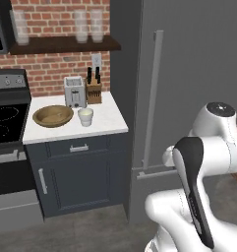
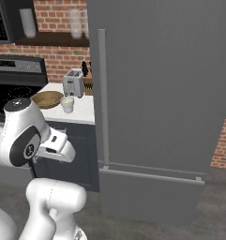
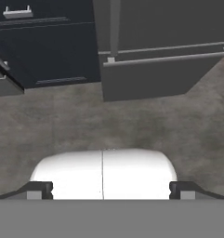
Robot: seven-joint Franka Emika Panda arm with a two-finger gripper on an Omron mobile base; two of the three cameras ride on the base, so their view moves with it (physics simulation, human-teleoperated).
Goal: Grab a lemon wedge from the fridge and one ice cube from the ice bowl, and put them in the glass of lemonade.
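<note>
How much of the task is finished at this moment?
Nothing looks done yet. The fridge is shut, so no lemon wedge is out. The gripper is open and empty, pointing down at the floor. The ice bowl and the glass of lemonade stand untouched on the counter. Every step is left.

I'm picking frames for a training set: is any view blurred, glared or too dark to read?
Left base view: even light, slightly soft; ice bowl and glass of lemonade readable. Right base view: flat, no glare on the closed fridge. Hand view: dim, the floor mottled, no blur.
</note>
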